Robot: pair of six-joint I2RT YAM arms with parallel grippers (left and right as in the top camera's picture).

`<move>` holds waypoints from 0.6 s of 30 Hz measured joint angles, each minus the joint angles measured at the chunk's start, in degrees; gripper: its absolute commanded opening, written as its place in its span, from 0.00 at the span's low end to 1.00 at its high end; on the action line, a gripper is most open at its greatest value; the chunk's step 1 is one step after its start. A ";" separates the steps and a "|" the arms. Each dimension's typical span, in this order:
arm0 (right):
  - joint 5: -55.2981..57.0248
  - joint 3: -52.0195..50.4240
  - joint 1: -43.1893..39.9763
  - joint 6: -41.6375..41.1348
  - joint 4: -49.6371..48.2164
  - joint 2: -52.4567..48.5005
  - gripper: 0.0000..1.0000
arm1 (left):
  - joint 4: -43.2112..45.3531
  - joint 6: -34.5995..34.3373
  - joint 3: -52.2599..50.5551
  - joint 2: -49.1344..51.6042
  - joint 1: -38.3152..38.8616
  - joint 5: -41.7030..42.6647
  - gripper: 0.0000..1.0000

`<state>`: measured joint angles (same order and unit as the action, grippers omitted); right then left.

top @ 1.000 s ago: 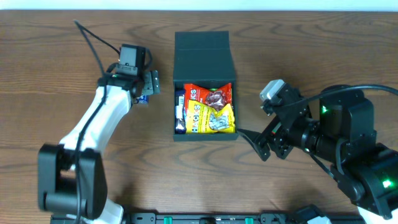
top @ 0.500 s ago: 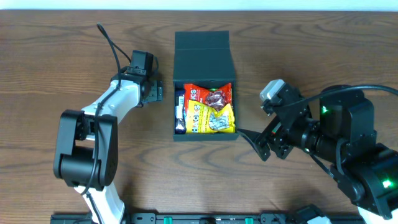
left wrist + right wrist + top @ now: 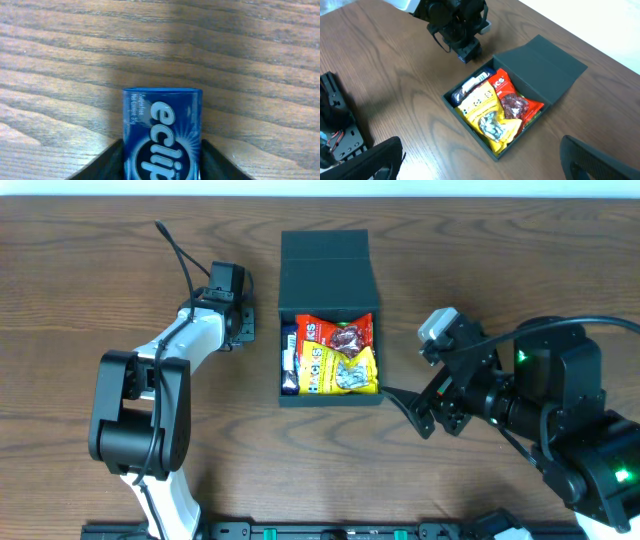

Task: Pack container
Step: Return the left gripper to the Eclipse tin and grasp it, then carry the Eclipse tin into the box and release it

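The dark teal container sits mid-table with its flap lid folded back. Inside lie a yellow packet, a red packet and a dark blue bar. My left gripper is low over the table just left of the container. In the left wrist view a blue Eclipse gum pack lies on the wood, and both dark fingers press against its sides. My right gripper hangs open to the right of the container, holding nothing.
Bare wood-grain table surrounds the container. The bulky right arm fills the lower right. A black rail runs along the front edge. In the right wrist view the left gripper stands close to the container's corner.
The left arm swung in and lowered beside the container, and its jaws closed from wide open onto the blue gum pack. The right arm has not moved.
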<state>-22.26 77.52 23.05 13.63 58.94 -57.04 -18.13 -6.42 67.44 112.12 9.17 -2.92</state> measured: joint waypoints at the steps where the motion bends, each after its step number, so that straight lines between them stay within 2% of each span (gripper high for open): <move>1: 0.00 0.00 0.00 -0.02 0.00 0.00 0.99 | -0.04 -0.15 0.00 0.00 -0.02 -0.02 0.33; 3: 0.00 0.00 0.00 0.00 0.00 0.00 0.99 | -0.09 -0.17 0.00 0.00 -0.02 -0.02 0.26; 5: 0.00 0.00 0.00 0.00 0.00 0.00 0.99 | -0.50 -0.85 0.11 0.00 -0.02 0.07 0.09; 6: 0.00 0.00 0.00 -0.02 0.00 0.00 0.99 | -0.63 -0.94 0.13 0.00 -0.02 0.20 0.06; 13: 0.00 0.00 0.00 -0.02 0.00 0.20 0.99 | -3.13 -1.05 0.22 -2.14 -0.02 1.44 0.06; 18: 0.00 0.00 0.00 -0.02 0.00 1.73 0.99 | -3.52 1.79 0.22 -12.41 -0.02 4.07 0.06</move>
<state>-22.26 77.52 23.05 13.61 58.94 -55.31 -21.65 -4.62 67.66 99.70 9.15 1.15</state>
